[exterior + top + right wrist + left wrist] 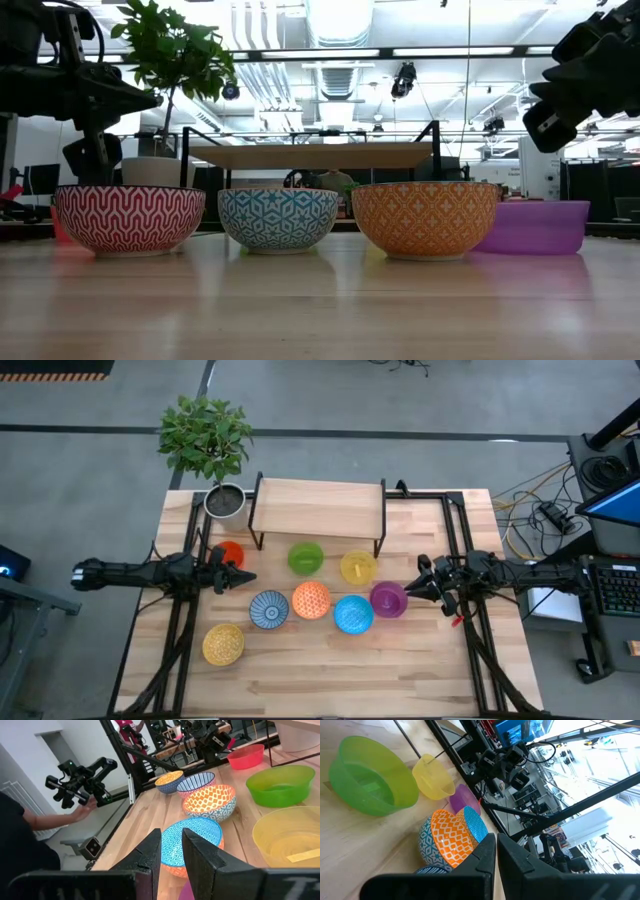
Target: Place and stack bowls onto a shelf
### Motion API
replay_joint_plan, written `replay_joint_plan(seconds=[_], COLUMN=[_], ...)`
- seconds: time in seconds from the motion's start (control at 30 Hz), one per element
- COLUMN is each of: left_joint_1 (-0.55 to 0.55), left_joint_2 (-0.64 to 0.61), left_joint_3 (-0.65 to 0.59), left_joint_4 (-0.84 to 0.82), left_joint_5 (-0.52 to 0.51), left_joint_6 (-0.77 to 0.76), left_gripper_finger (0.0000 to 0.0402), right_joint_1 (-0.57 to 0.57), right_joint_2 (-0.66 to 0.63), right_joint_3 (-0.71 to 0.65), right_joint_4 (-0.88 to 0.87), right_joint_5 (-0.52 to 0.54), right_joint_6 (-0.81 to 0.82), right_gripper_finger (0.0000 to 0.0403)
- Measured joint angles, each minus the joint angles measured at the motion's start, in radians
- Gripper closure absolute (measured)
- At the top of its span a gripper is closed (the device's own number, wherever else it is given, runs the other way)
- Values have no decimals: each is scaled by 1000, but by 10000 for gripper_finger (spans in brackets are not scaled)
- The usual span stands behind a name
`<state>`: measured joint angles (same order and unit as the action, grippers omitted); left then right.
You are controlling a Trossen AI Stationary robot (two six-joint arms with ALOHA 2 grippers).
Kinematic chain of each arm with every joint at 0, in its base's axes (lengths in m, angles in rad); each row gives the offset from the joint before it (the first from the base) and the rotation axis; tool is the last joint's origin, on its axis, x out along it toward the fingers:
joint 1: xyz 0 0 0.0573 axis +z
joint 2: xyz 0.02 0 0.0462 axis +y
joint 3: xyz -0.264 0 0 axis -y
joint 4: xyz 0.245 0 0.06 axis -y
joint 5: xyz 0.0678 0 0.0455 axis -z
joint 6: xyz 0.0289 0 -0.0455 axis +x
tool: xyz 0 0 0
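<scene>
- Altogether eight bowls sit on the counter point(420, 670), none on the shelf point(318, 508): yellow speckled bowl point(223, 644), red-orange bowl point(230, 553), blue-white patterned bowl point(269, 609), green bowl point(306, 557), orange patterned bowl point(311, 600), bright blue bowl point(353, 614), yellow bowl point(358, 567), purple bowl point(388, 599).
- One potted plant point(210, 445) stands at the shelf's left end.
- Every bowl but the plain yellow one looks empty from above.
- Left end effector point(243, 577), fingers nearly together, hovers beside the red-orange bowl; right end effector point(410, 588), fingers slightly apart, is beside the purple bowl.
- Only the right wrist view shows a person's hand point(84, 810) beyond the counter.
</scene>
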<state>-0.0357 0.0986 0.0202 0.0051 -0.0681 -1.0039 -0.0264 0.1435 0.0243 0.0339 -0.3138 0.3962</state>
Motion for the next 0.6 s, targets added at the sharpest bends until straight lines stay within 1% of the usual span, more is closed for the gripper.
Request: replay_joint_plan(seconds=[0.23, 0.6], left_joint_1=[0, 0], left_joint_2=[0, 0], left_joint_3=[0, 0], left_joint_4=[0, 2], left_joint_5=[0, 0], left_joint_6=[0, -1], left_gripper_finger=[402, 402], right_joint_1=[0, 0], right_joint_2=[1, 1], right_joint_3=[0, 0], right_joint_4=[0, 5], right_joint_5=[0, 0], right_joint_6=[160, 178], right_gripper_finger=[335, 335])
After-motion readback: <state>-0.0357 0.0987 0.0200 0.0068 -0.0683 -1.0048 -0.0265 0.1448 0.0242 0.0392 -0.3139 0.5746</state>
